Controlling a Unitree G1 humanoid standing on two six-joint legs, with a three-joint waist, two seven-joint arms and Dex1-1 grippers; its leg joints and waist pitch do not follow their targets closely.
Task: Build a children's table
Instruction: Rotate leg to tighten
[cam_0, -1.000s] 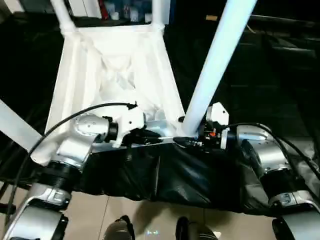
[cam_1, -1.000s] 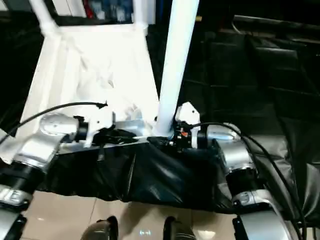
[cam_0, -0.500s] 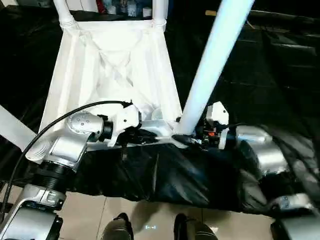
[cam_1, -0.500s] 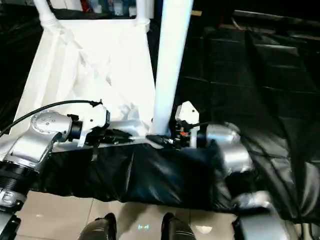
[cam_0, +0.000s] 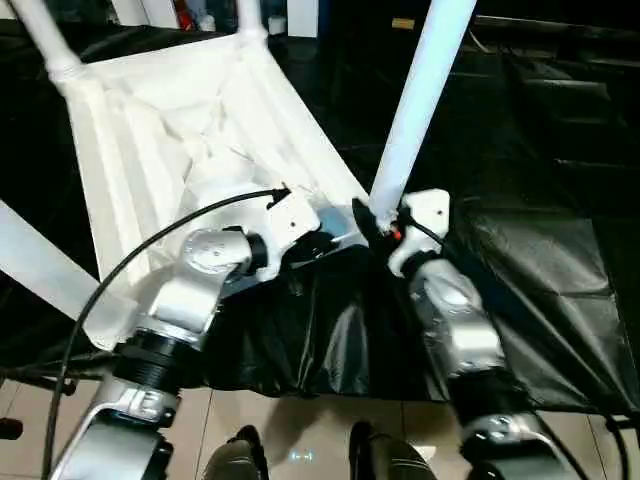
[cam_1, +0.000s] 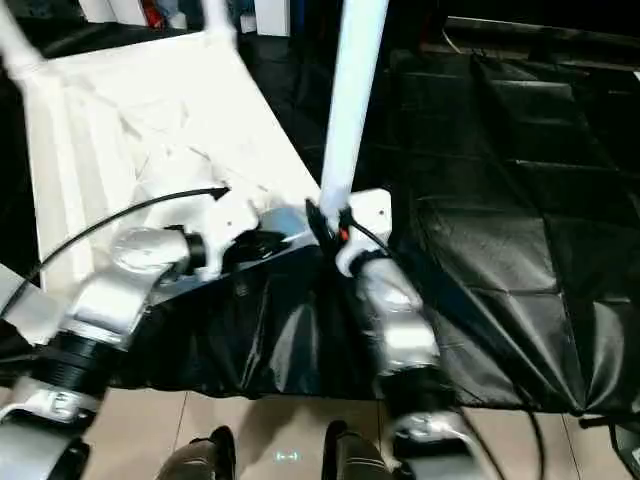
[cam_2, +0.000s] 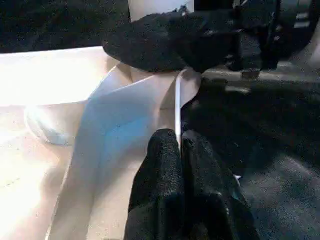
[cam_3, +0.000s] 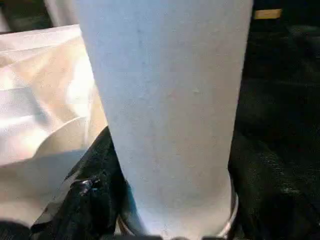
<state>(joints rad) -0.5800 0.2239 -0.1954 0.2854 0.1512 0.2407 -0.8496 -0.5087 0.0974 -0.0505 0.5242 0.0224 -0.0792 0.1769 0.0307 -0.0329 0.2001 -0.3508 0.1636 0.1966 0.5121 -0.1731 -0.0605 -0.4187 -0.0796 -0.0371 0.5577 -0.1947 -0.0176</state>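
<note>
The right gripper (cam_0: 372, 222) is clamped round the base of the near right leg (cam_0: 415, 105), and since a second ago its forearm has swung from lying crosswise to pointing straight up the black mat (cam_0: 540, 280), which suggests the leg is being twisted home in its corner socket. The left gripper (cam_2: 177, 145), fingers pinched together on the thin near rim of the upturned children's table (cam_0: 165, 140), steadies the top, its silver forearm angling in from the left.
</note>
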